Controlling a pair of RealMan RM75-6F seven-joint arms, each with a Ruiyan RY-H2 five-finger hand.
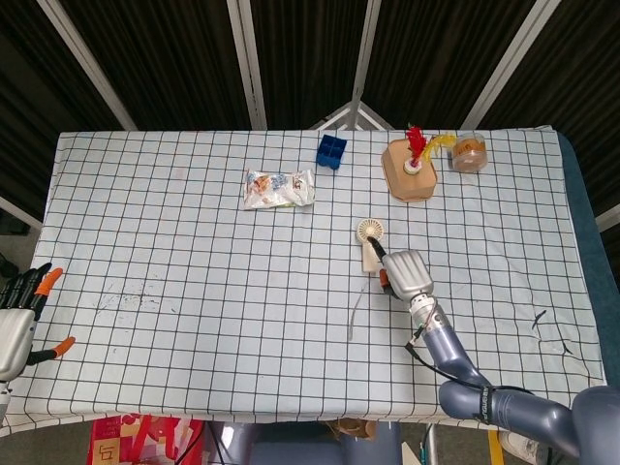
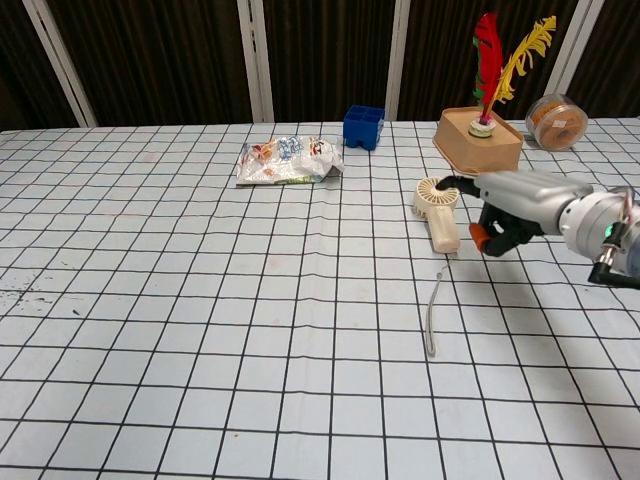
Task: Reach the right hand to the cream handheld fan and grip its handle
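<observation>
The cream handheld fan [image 1: 369,232] lies flat on the checked cloth, round head toward the far side and handle [image 2: 443,235] pointing toward me. My right hand [image 1: 405,274] hovers just right of the handle, fingers stretched toward the fan and holding nothing. In the chest view my right hand [image 2: 515,205] has a dark fingertip reaching next to the fan head [image 2: 436,195], and its orange-tipped thumb hangs lower, apart from the handle. My left hand [image 1: 17,315] rests off the table's left edge, fingers spread and empty.
A thin grey strap [image 2: 434,310] lies just in front of the fan. At the back are a snack packet [image 1: 279,188], a blue tray [image 1: 331,150], a tan box with a feather shuttlecock [image 1: 410,170] and a round jar [image 1: 470,152].
</observation>
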